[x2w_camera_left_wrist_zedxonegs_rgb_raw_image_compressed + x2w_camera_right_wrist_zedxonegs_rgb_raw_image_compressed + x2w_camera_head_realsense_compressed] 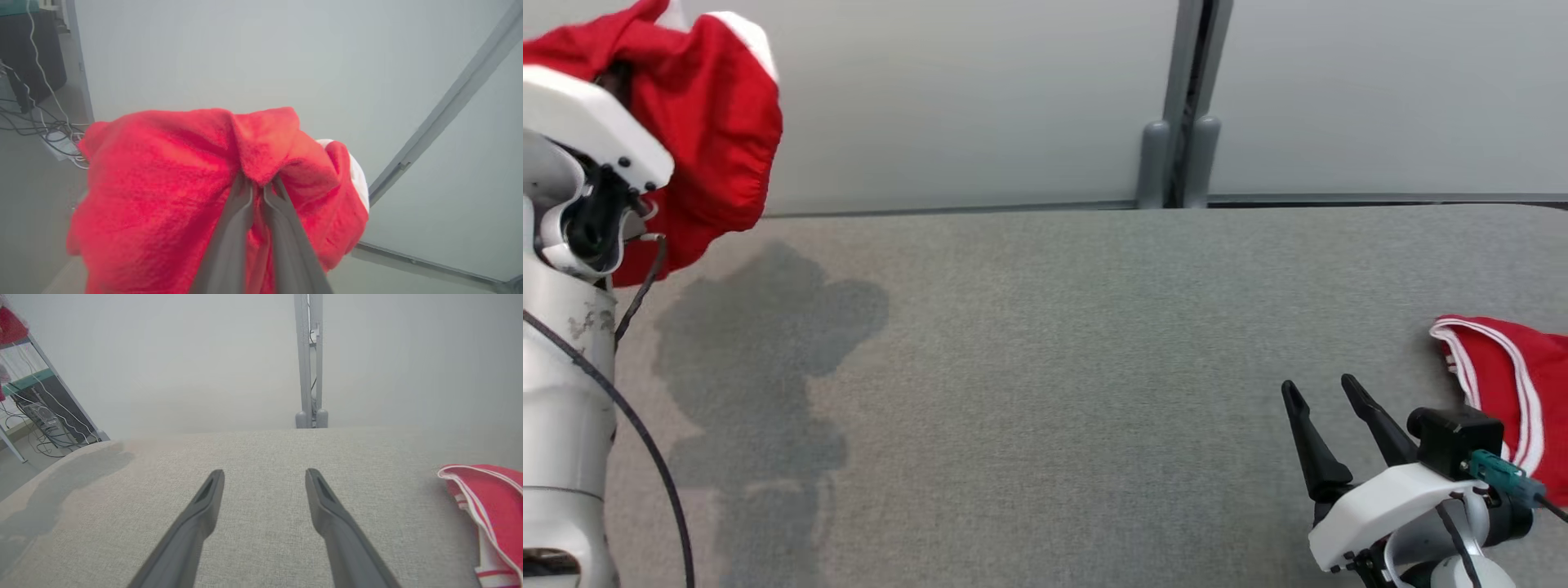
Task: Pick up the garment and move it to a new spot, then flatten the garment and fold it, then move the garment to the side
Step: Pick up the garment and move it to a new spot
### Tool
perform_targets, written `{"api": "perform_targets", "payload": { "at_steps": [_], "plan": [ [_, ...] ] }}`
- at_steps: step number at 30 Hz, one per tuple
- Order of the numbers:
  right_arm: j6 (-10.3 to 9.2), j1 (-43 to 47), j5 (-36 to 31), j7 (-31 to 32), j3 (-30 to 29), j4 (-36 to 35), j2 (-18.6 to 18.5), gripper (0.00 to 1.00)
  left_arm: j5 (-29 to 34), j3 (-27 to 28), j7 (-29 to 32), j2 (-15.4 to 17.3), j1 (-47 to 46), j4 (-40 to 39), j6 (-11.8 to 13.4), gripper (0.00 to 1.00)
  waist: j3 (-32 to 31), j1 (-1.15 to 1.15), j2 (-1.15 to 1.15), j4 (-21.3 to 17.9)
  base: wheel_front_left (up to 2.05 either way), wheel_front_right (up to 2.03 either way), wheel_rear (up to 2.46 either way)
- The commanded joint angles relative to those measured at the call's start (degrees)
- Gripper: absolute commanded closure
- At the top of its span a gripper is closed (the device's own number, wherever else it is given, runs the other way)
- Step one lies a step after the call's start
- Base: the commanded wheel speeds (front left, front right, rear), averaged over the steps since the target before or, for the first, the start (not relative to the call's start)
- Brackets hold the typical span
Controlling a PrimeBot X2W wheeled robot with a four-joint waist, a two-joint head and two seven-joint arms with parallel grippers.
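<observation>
gripping a red garment [163,183] with the left tool [260,184], dark fingers pinched together on a thick fold of it. holds it bunched in the air at the upper left of the head view, clear of the tabletop [1054,367]. looks fuzzy and fleecy close up, lumpy and rounded, with a white band along one edge. throws a blotchy dark shadow [760,343] onto the grey woven cover of the tabletop below. sitting at the near right of the tabletop, right tool [1319,385] with two long tapered fingers spread wide apart and nothing between them. lying flat just to the right of that tool, striped cloth [1515,367] of smoother red fabric, edged with thin white bands that curve round its corner. standing behind, pale matte wall panels [972,98] joined by a grey post [1180,106].
</observation>
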Motion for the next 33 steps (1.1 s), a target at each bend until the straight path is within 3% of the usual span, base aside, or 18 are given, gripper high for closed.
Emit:
{"api": "perform_targets", "payload": {
  "at_steps": [1,7,12,15,17,25,33],
  "plan": [
    [0.04,0.9,0.3,-0.3,-0.7,-0.3,-0.3,0.0,-0.6,-0.5,1.0,-1.3,0.2,-3.6,-0.5,1.0,-3.4,0.0,0.0,-4.1,0.0,0.0,0.0],
    [0.04,1.5,0.4,-0.5,-2.8,-0.8,-0.3,0.0,-3.1,-1.7,4.8,-5.3,4.2,-21.9,-0.4,1.0,-3.6,0.0,0.0,-9.0,0.0,0.0,0.0],
    [0.04,1.9,0.6,-0.2,-3.3,-1.4,-0.3,0.0,-2.6,-4.0,7.2,-7.6,10.3,-36.6,2.3,1.0,-2.4,0.0,0.0,-12.7,0.0,0.0,0.0],
    [0.04,2.2,0.6,-0.3,-3.5,-1.5,-0.2,0.0,-0.5,-6.0,8.1,-7.6,14.5,-42.2,4.3,1.0,-1.6,0.0,0.0,-14.1,0.0,0.0,0.0],
    [0.04,2.2,0.6,-0.3,-3.6,-1.7,-0.2,0.0,-1.0,-7.1,8.3,-9.2,17.7,-44.9,5.3,1.0,-0.9,0.0,0.0,-14.8,0.0,0.0,0.0],
    [0.04,1.0,0.3,0.0,-3.4,-2.5,-0.3,0.0,0.2,-11.9,6.4,-11.6,32.1,-43.4,7.8,1.0,0.9,0.0,0.0,-17.1,0.0,0.0,0.0],
    [0.04,1.1,0.6,0.1,-2.0,-1.2,-0.3,0.0,0.6,-17.4,-0.4,-13.6,40.0,-32.2,6.3,1.0,0.9,0.0,0.0,-16.8,0.0,0.0,0.0]
  ]
}}
